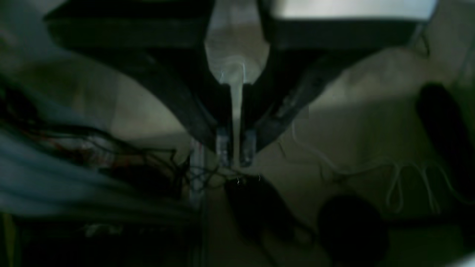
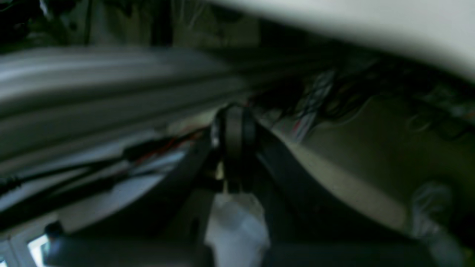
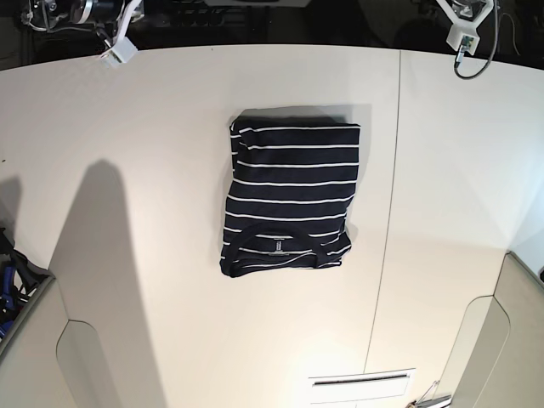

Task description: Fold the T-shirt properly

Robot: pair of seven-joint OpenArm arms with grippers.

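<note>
Cream-white table (image 3: 170, 127) with 1 seam down the right side, dark room edge along the top. Navy striped T-shirt (image 3: 289, 195) folded into a neat rectangle mid-table, neck label toward the near edge. Both wrist views dim and blurry, just cables and floor. Left gripper (image 1: 236, 150) nearly closed, right gripper (image 2: 233, 122) pinched tight, both holding nothing.

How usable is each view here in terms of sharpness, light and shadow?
Base view: sharp and evenly lit, the folded T-shirt crisp on the table, with a long soft shadow at left. Left wrist view: dark and blurred, the left gripper a near-silhouette, jaws almost together. Right wrist view: dim and heavily smeared, with a bright washed-out band at top right; the right gripper is barely legible.
</note>
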